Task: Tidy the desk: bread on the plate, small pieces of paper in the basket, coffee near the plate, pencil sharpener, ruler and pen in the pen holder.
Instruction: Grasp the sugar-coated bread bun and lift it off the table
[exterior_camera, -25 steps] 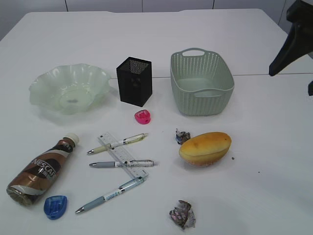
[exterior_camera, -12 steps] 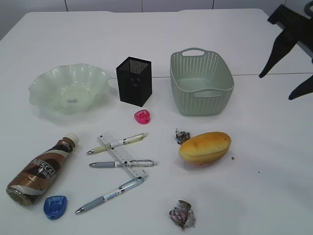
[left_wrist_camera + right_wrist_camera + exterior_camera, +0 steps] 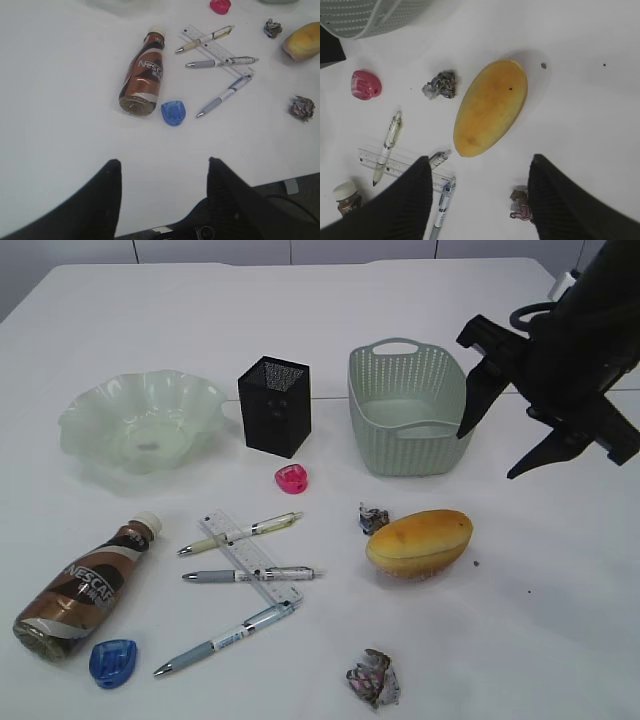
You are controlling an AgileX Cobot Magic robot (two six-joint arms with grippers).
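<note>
Bread (image 3: 419, 543) lies on the desk (image 3: 540, 620), well apart from the plate (image 3: 140, 420). I see my right gripper (image 3: 495, 445) spread and empty, hanging above it beside the basket (image 3: 410, 405); my left gripper (image 3: 162, 167) is spread too, holding nothing, near the coffee (image 3: 144, 80).

Golden bun (image 3: 419, 543) lying centre-right; brown coffee bottle (image 3: 86, 585) on its side lower left; empty green ruffled plate (image 3: 140, 421) upper left.
</note>
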